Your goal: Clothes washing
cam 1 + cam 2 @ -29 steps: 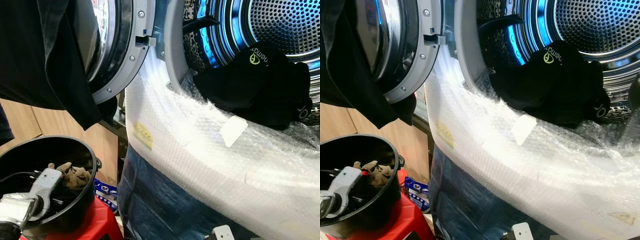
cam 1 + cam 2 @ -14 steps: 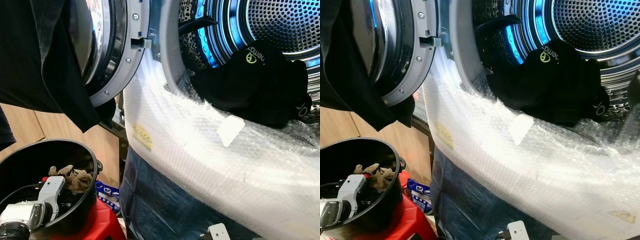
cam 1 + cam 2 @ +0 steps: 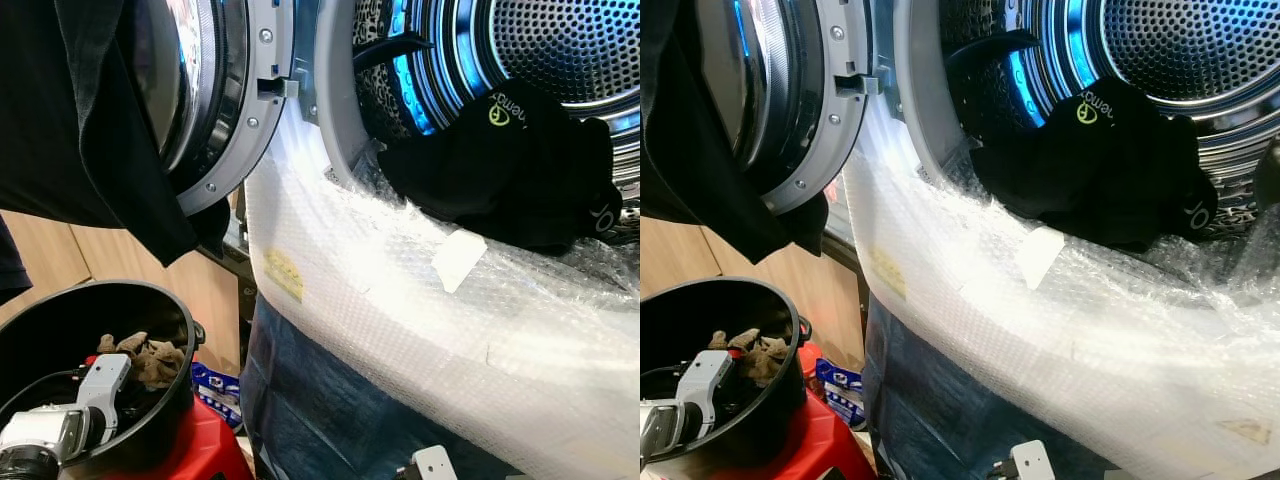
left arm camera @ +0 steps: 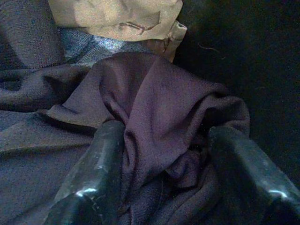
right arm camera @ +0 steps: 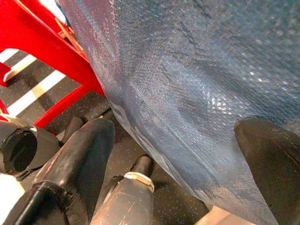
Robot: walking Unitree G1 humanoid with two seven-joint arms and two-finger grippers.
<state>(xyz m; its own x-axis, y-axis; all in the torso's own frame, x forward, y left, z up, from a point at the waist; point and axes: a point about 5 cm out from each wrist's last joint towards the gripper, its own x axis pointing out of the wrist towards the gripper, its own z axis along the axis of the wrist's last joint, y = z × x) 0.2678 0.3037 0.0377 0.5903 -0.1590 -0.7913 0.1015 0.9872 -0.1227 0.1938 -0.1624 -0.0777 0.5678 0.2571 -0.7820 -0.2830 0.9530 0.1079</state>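
In the head views, the washing machine's open drum (image 3: pixel 560 50) glowed blue, and a black garment (image 3: pixel 510 165) with a small yellow-green logo lay in its mouth, draped over the lower rim. Bubble wrap (image 3: pixel 400 290) covered the machine's front below the opening, with a dark blue sheet (image 3: pixel 310 400) lower down. The round door (image 3: pixel 225 100) stood swung open to the robot's left, and a black cloth (image 3: pixel 90 120) hung in front of it. A black bucket (image 3: pixel 150 430) sat on a red stool (image 3: pixel 205 450) at the lower left, holding brownish clothes (image 3: pixel 150 355), and the left arm reached down into it. In the left wrist view, the left gripper (image 4: pixel 164 154) had its two black fingers (image 4: pixel 101 159) spread on either side of a bunched fold of dark purple cloth (image 4: pixel 159 108), with a tan garment (image 4: pixel 112 16) beyond it. In the right wrist view, the right gripper (image 5: pixel 178 154) hung with fingers spread wide, empty, beside the blue sheet and near the stool's red legs.
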